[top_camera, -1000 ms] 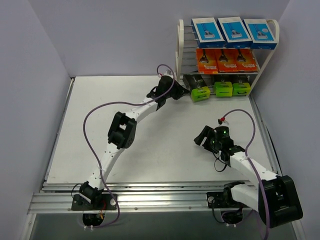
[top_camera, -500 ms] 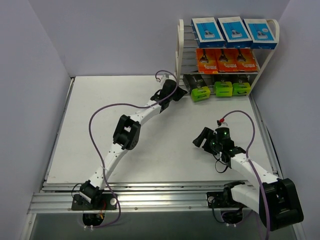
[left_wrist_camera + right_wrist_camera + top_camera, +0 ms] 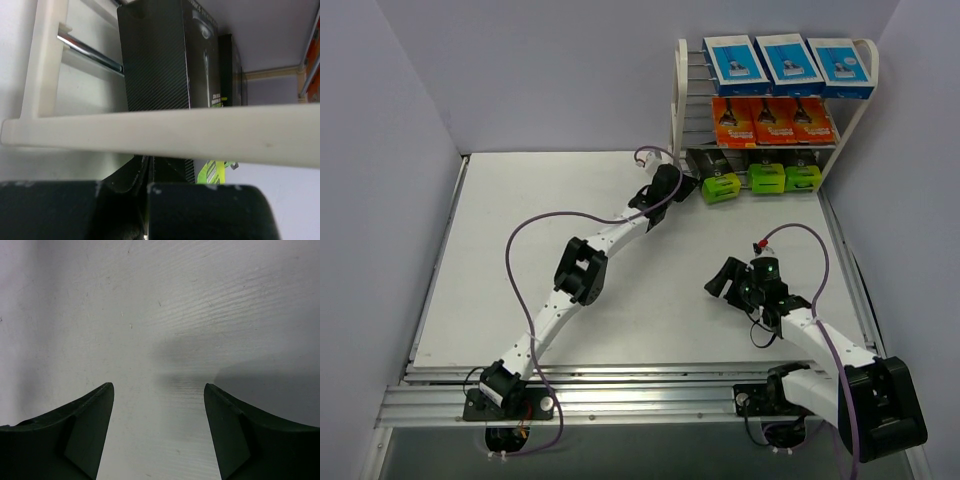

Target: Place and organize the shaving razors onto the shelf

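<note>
The shelf (image 3: pixel 678 100) stands at the back right with razors on three tiers: three blue-and-white packs (image 3: pixel 792 62) on top, three orange packs (image 3: pixel 772 120) in the middle, three black packs with lime-green ends (image 3: pixel 767 178) at the bottom. My left gripper (image 3: pixel 684 183) is shut and empty at the shelf's lower left corner, beside the leftmost black pack (image 3: pixel 718 185). In the left wrist view the shut gripper (image 3: pixel 147 167) sits just under the cream frame bar (image 3: pixel 200 132), with the black pack (image 3: pixel 160 55) behind it. My right gripper (image 3: pixel 718 283) hangs open and empty over bare table (image 3: pixel 159 390).
White walls close in the table (image 3: pixel 520 250) on the left, back and right. A silvery rod (image 3: pixel 92 50) of the bottom tier runs left of the black pack. Purple cables loop over both arms. The right arm's elbow rests near the front right corner.
The left arm has shifted a little to the right, its shut gripper still at the shelf's lower left corner. The right arm has barely shifted.
</note>
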### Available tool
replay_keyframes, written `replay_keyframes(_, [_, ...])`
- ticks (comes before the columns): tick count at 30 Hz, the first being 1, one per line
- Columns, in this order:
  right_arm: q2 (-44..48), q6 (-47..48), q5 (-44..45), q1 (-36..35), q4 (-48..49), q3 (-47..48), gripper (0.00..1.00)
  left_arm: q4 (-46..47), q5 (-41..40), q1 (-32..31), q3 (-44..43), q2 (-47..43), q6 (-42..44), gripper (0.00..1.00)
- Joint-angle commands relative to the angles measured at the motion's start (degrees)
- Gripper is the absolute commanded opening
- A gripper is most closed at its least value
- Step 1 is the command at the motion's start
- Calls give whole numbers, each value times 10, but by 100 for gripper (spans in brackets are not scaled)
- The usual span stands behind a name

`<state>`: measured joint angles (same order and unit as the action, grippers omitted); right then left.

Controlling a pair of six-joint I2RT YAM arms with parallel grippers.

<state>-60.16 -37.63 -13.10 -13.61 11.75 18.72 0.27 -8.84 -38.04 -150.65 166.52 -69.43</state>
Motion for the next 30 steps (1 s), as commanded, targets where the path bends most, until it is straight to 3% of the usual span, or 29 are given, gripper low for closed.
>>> replay_keyframes(1, [7,-3,-6,-5,6,-3,68,46,-41,-6,-57,29,-17,2])
replay_keyframes(12, [-3,-6,-4,-5,10,-5,68,107,-73,-21,-94,48,55,2])
replay_keyframes(30, [-29,-12,-6,0,29,-7,67,155,-72,-41,-114,93,85,2])
